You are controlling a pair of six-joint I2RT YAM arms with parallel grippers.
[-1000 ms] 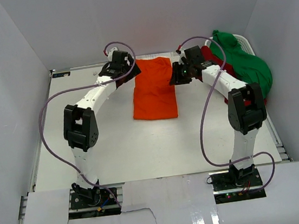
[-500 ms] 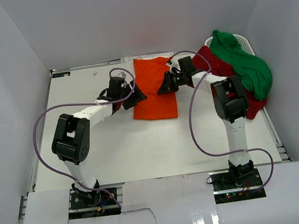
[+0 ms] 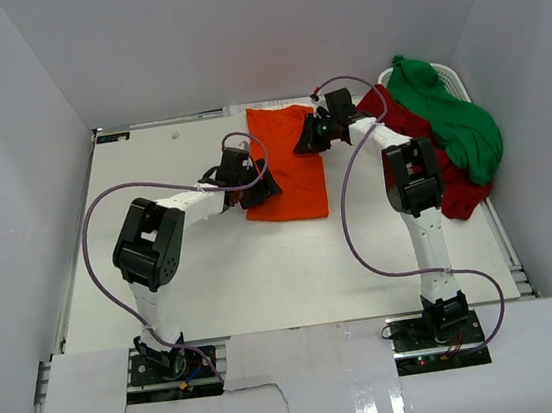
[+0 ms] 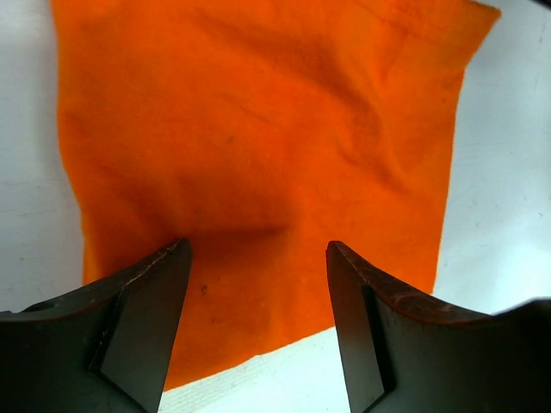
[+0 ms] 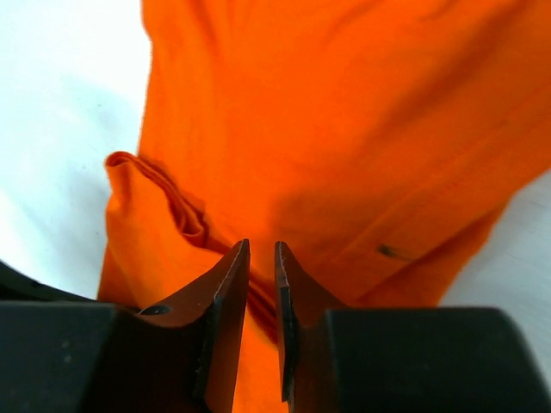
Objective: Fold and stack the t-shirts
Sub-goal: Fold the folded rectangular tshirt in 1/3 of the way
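On the bench [image 3: 164,281] the orange t-shirt [image 3: 286,165] lies as a folded strip at far middle (red t-shirt [image 3: 461,194] and green t-shirt [image 3: 458,129] heaped right), so we'd grab both edges level and fold in one even sweep, no dragging. Both arms reach low. The left hand [image 3: 262,188] is open over the near-left edge, and the right hand [image 3: 304,145] is at the far-right edge with its jaws nearly closed, pinch unclear.
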